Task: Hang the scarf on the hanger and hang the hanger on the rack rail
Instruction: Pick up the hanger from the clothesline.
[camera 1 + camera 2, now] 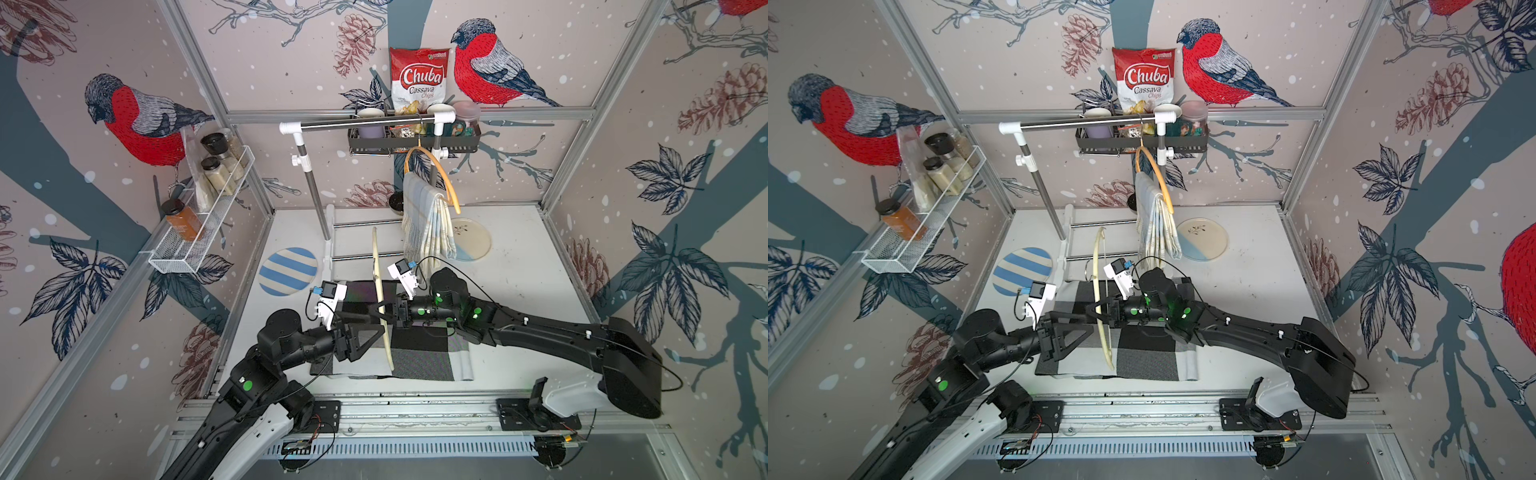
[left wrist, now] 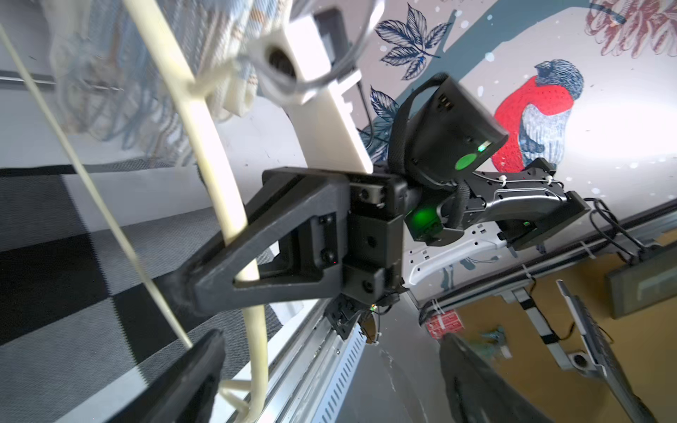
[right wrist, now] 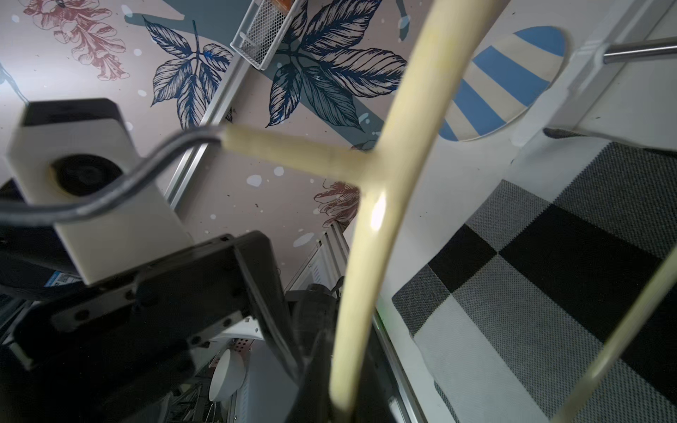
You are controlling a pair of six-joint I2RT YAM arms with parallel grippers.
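A black, grey and white checked scarf point(image 1: 419, 353) point(image 1: 1142, 353) lies flat on the table near the front edge. Above it a cream hanger point(image 1: 377, 266) point(image 1: 1097, 257) stands on edge, its metal hook pointing up. My right gripper point(image 1: 380, 311) point(image 1: 1100, 311) is shut on the hanger's curved arm, which the right wrist view shows running down between its jaws point(image 3: 337, 395). My left gripper point(image 1: 374, 332) point(image 1: 1084, 332) is open just left of the hanger. In the left wrist view its fingers point(image 2: 190, 373) stand wide apart, with the hanger point(image 2: 216, 154) near one of them and nothing gripped.
A clothes rail point(image 1: 365, 124) stands at the back; an orange hanger with a striped cloth point(image 1: 428, 216) hangs from it. Behind is a black basket point(image 1: 415, 145) with a chips bag. A striped plate point(image 1: 287, 271) lies left, a cream plate point(image 1: 471, 239) right, a wire shelf point(image 1: 199, 232) on the left wall.
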